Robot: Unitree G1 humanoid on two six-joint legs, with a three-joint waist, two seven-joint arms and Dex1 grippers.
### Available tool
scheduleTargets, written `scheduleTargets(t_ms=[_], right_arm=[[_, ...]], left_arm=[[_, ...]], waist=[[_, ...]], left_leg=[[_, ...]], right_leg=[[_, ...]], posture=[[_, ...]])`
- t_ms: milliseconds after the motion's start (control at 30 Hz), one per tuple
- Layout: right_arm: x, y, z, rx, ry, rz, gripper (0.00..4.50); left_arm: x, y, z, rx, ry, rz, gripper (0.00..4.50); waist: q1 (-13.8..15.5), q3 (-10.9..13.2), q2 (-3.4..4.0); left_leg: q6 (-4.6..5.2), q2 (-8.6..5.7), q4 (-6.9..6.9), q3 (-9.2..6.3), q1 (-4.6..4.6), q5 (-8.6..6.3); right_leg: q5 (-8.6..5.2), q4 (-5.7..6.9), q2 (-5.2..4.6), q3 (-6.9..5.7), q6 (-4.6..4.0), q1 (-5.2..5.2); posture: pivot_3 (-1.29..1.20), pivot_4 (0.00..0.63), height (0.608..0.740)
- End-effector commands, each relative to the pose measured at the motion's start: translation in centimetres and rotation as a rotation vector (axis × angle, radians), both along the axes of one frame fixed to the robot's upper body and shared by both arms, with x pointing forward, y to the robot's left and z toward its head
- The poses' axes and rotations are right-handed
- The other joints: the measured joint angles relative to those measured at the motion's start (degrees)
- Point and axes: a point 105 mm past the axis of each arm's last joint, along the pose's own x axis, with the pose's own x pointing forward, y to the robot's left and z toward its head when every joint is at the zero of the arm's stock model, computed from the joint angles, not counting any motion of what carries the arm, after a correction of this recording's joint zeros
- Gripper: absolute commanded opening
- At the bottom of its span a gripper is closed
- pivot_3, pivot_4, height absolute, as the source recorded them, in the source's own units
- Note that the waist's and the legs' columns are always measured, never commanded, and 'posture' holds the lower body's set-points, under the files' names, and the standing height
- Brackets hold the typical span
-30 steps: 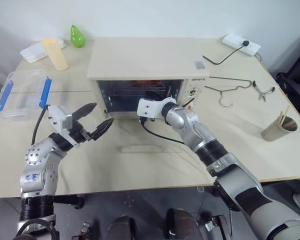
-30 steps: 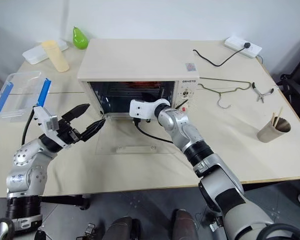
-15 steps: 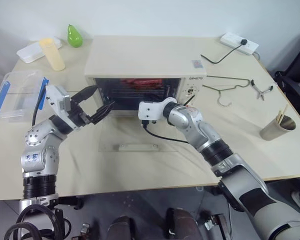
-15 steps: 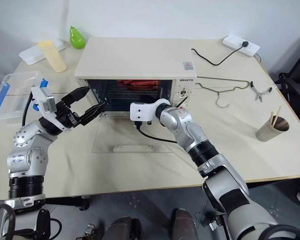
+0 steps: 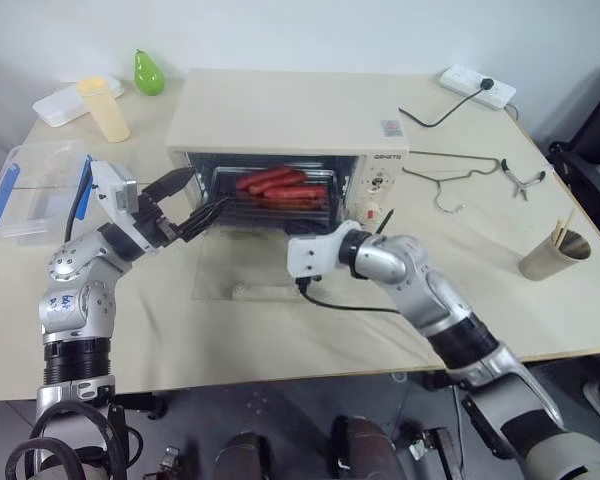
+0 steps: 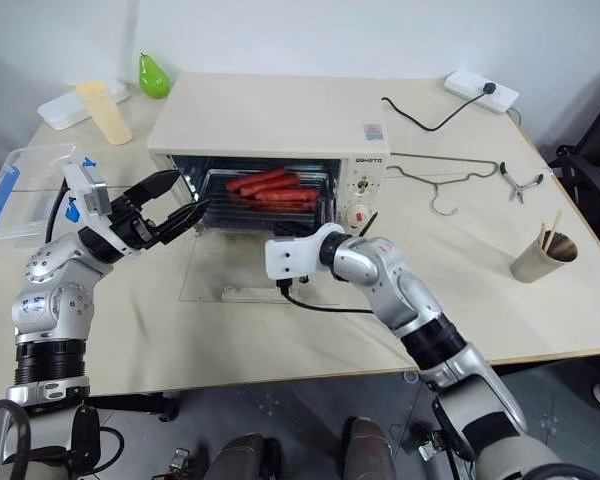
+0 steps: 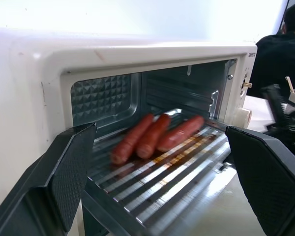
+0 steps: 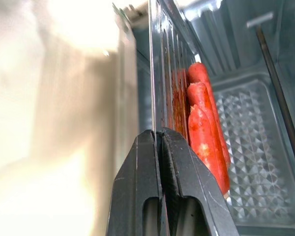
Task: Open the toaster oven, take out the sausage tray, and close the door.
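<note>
On a pale beige table (image 5: 280, 340) against a white wall stands the toaster oven (image 5: 292, 125), cream-white, its door (image 5: 242, 272) folded down flat on the tabletop with the bar handle (image 5: 263, 293) at its near edge. From the head views the sausage tray (image 5: 280, 192) sits partly drawn out of the oven mouth, red sausages (image 5: 280, 184) lying across it. At the table's left are a clear box with blue clips (image 5: 35, 185), a yellow tumbler (image 5: 104, 108), a green pear (image 5: 149, 72) and a white flat box (image 5: 58, 102); at the right lie a white power strip (image 5: 472, 87) with a black cable, a wire hanger (image 5: 450, 180), pliers (image 5: 525, 180) and a metal cup (image 5: 556, 255) with sticks. The left gripper (image 5: 188, 205) hangs just left of the oven opening, fingers spread wide and holding nothing. The right gripper (image 5: 292, 228) is at the front of the tray

Through the left wrist view, the two black pads (image 7: 64, 172) frame the open cavity, where three sausages lie on the ribbed rack; a dark-clothed person sits beyond the oven's control side

Along the right wrist view, the fingers (image 8: 152, 196) are pinched tight on the tray's thin front rim, the sausages just beyond them
</note>
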Motion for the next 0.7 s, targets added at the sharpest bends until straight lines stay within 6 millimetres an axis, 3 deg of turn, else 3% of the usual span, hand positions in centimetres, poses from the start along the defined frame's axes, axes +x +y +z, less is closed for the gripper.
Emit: scheduleTargets(t_ms=[33,233,567,700], right_arm=[[-2.1,0.3,1.8,0.045,-0.053,0.066,0.02],[-3.2,-1.5,0.8,0.01,-0.047,0.042,0.02],[-3.1,-3.5,0.9,-0.019,-0.083,-0.019,0.02],[-3.6,-4.4,0.5,-0.059,-0.111,-0.012,0.02]], left_arm=[[-0.4,0.2,0.5,0.023,-0.011,-0.028,4.5],[-0.6,0.1,0.0,0.059,0.03,-0.086,4.5],[0.1,0.2,0.2,0.068,0.039,-0.125,4.5],[-0.6,0.4,-0.9,0.102,0.097,-0.176,4.5]], waist=[[0.1,0.0,0.0],[0.6,0.0,0.0],[1.9,0.0,-0.03],[1.9,0.0,-0.04]], left_leg=[[0.0,0.0,0.0,0.0,0.0,0.0],[0.0,-0.04,0.01,0.03,-0.02,0.0],[0.01,-0.05,0.08,0.14,-0.04,0.0],[0.01,-0.06,0.09,0.17,-0.08,0.0]], right_leg=[[0.0,0.0,0.0,-0.01,0.0,0.0],[0.0,0.0,-0.01,0.0,0.0,0.0],[0.0,-0.01,-0.01,-0.01,0.0,0.01],[0.0,0.0,-0.01,-0.05,0.0,0.01]], posture=[[0.0,0.15,0.74],[0.0,0.15,0.74],[0.0,0.15,0.74],[0.0,0.15,0.74]])
